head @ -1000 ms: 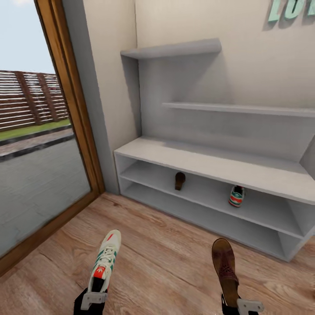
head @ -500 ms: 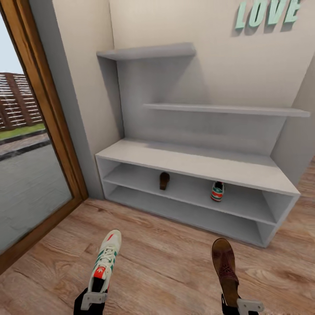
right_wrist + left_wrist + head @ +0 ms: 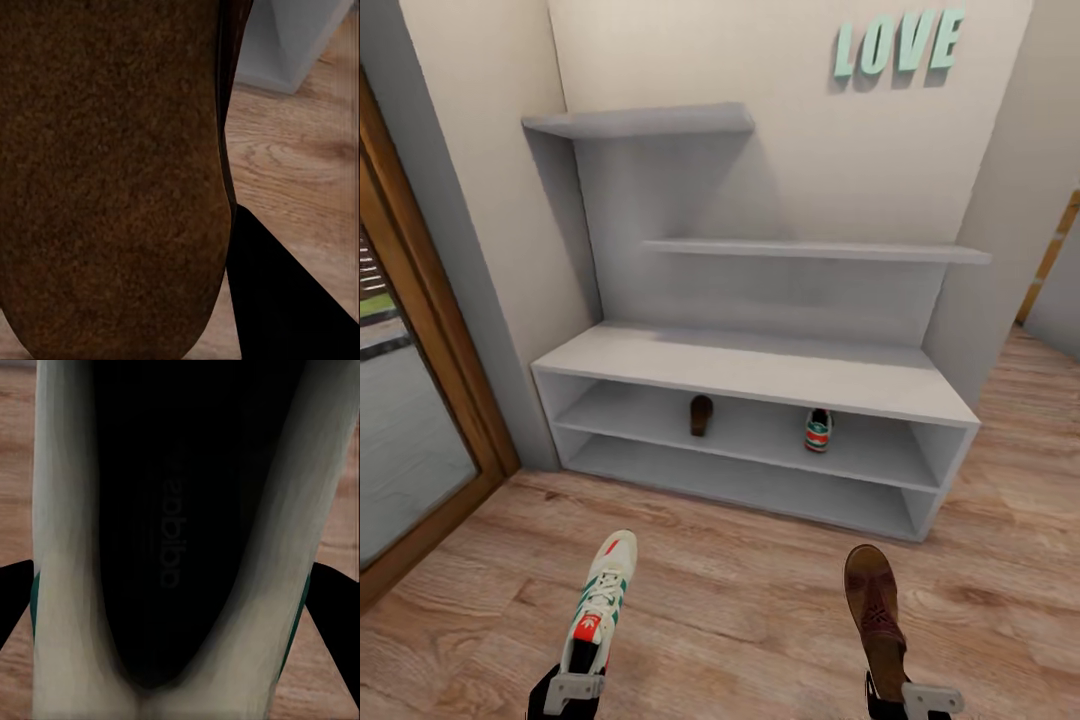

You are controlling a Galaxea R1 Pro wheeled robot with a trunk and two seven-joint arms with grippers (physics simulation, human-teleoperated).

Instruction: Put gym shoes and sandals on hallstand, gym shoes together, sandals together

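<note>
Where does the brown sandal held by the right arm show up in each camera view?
Head view: the held sandal is at bottom right, toe toward the hallstand, above the right gripper.
Right wrist view: its tan footbed covers the near field.
Left wrist view: a white gym shoe sits here instead.
Shared landmark: the wood-plank floor.

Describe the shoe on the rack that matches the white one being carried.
Look at the large pale grey hallstand against the wall, upper open shelf under its bench top. Toward the right stands a white sneaker with green stripes and red heel; its only neighbour is a dark brown sandal.
</note>
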